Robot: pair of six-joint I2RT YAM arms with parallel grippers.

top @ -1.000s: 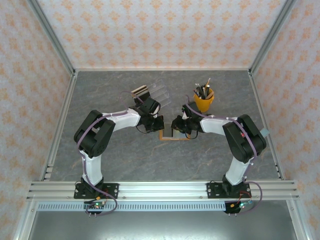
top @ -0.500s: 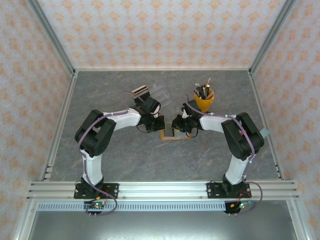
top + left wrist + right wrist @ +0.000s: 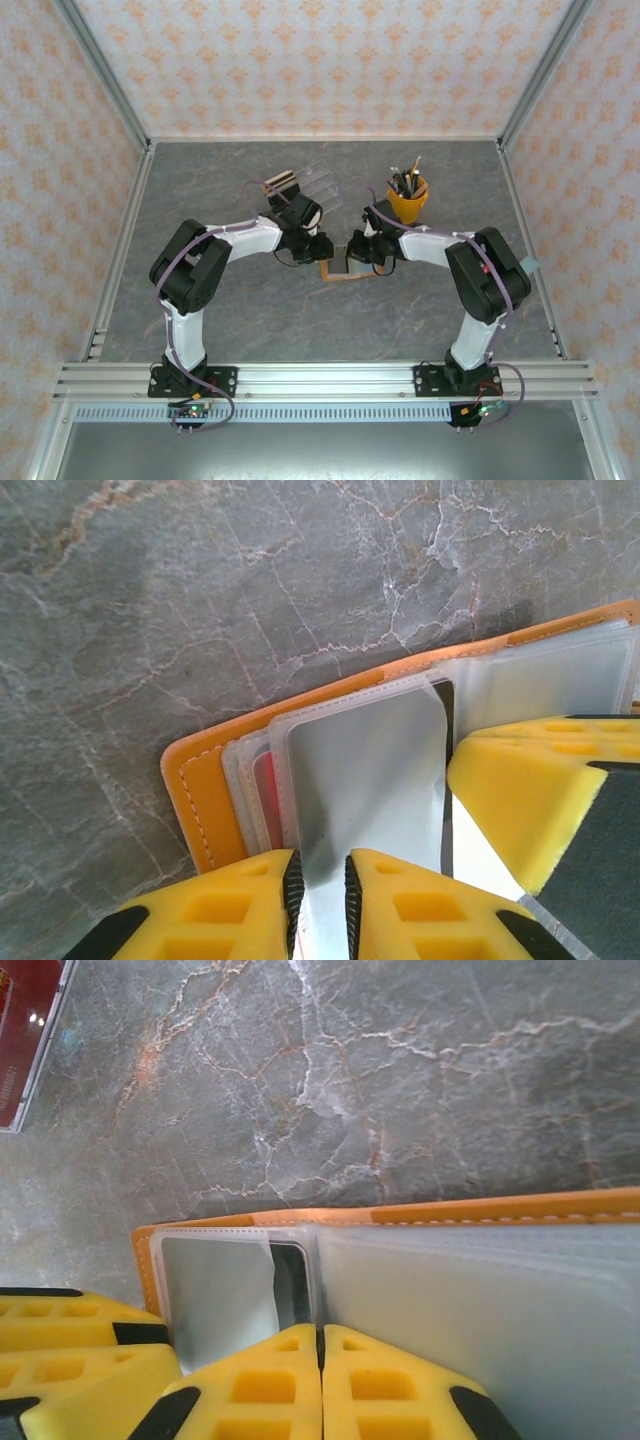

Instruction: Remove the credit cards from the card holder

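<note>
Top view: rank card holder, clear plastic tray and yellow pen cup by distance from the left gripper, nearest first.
From the left gripper:
1. card holder: right at the gripper's tip, slightly to its right.
2. clear plastic tray: directly behind the gripper, toward the rear.
3. yellow pen cup: rear right, clearly farther off than the tray.

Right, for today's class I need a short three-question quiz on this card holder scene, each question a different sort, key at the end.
1. True or false: the right gripper stands wide open.
2. Which colour is the rim of the card holder? A blue, B orange, C green.
3. Fill in: seen from above, the yellow cup stands nearer the ___ arm.
Key: 1 false; 2 B; 3 right.
</note>
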